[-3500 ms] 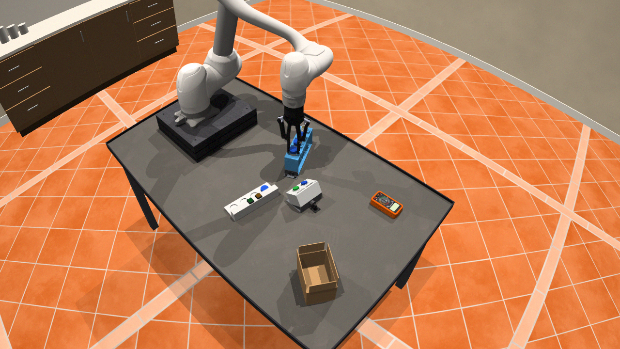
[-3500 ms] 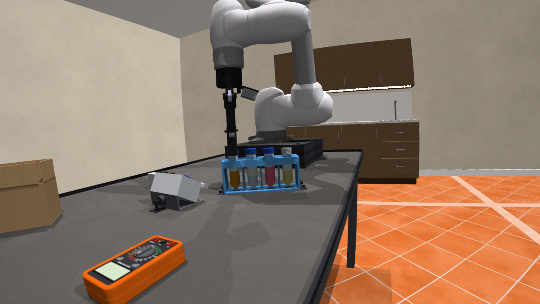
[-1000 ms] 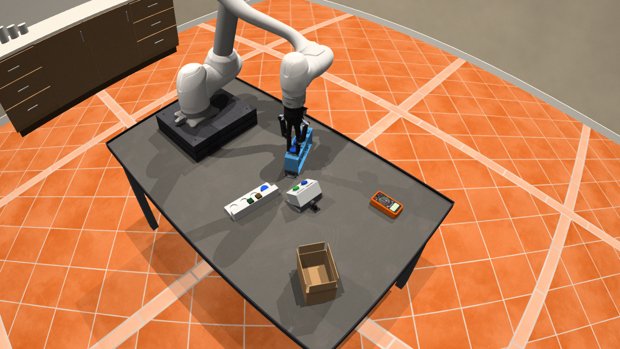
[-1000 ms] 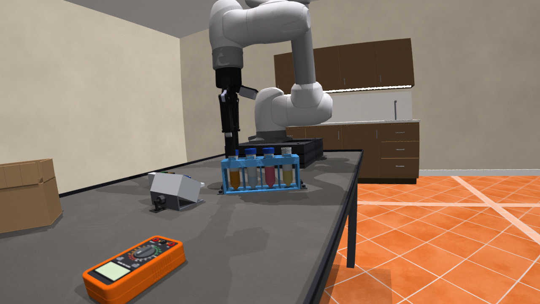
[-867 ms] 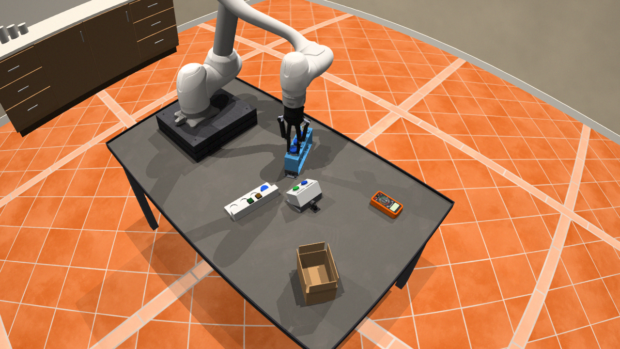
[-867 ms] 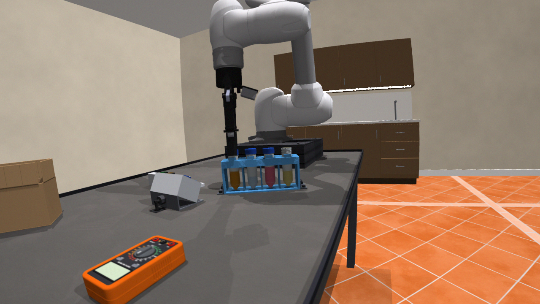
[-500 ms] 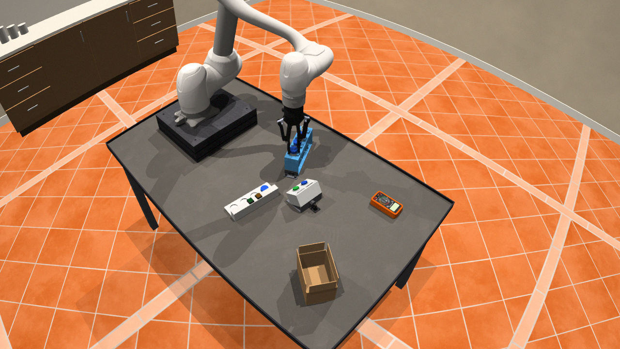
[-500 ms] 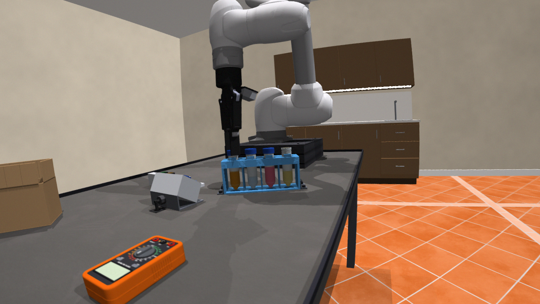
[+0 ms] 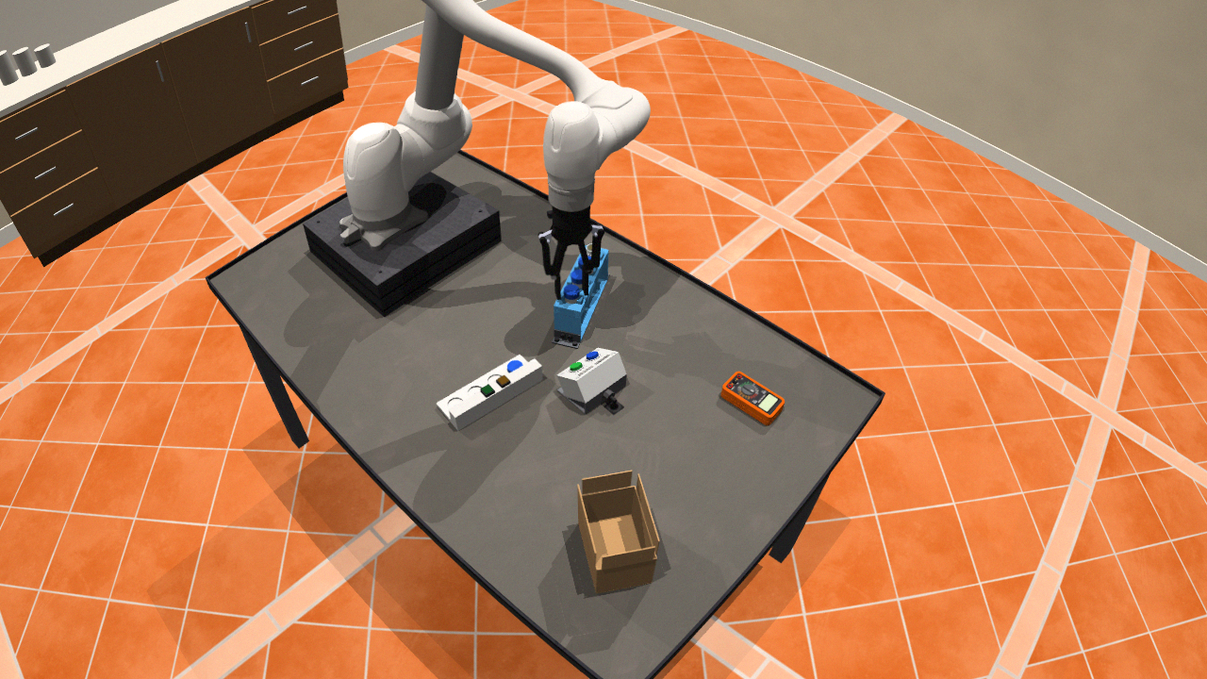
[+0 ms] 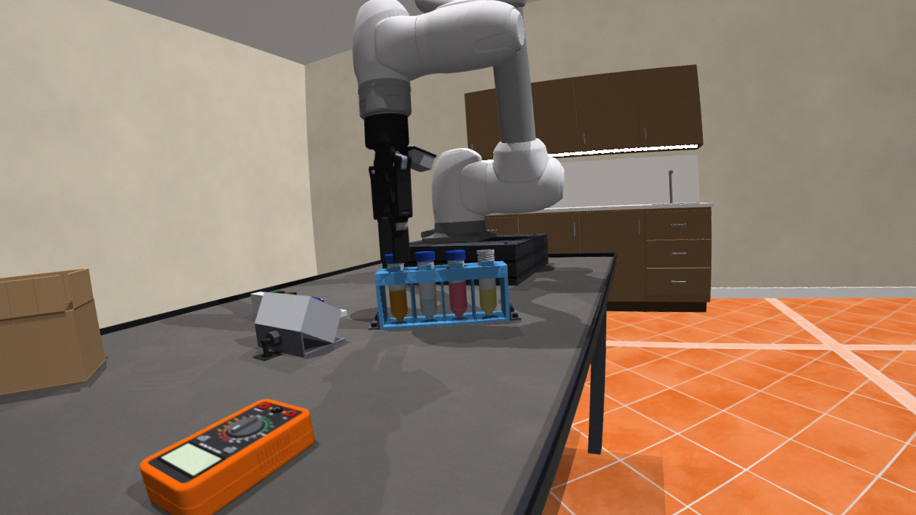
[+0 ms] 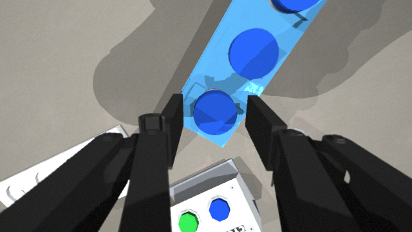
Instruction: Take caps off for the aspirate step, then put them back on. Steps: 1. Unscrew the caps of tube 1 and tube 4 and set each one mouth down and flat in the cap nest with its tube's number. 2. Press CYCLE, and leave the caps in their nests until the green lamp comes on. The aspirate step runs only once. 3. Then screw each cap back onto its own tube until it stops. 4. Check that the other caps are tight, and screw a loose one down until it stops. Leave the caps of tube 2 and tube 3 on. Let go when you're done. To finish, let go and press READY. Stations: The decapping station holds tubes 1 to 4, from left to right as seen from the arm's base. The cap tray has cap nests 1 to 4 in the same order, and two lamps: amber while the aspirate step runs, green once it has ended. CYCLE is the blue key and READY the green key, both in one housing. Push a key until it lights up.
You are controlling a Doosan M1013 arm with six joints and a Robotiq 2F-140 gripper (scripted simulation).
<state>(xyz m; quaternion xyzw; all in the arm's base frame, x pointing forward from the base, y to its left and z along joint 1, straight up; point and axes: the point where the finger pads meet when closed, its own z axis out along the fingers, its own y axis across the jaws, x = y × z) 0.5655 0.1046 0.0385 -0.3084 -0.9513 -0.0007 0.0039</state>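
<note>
The blue tube rack [image 9: 579, 299] stands mid-table and also shows in the side view [image 10: 441, 294]. Three tubes carry blue caps. The yellow-filled end tube [image 10: 486, 256] has none. My gripper [image 11: 214, 110] is open, with a finger on each side of the blue cap [image 11: 215, 111] of the orange-filled end tube [image 10: 388, 257] and a gap on both sides. One blue cap [image 9: 514, 365] lies in the end nest of the white cap tray [image 9: 489, 390]. The tray's two lamps look dark. The key housing [image 9: 590, 377] has a blue key [image 11: 219, 209] and a green key [image 11: 188, 222].
An orange multimeter [image 9: 752, 396] lies to the right of the housing. An open cardboard box [image 9: 616, 530] stands near the table's front end. The arm's black pedestal [image 9: 405, 240] fills the back left corner.
</note>
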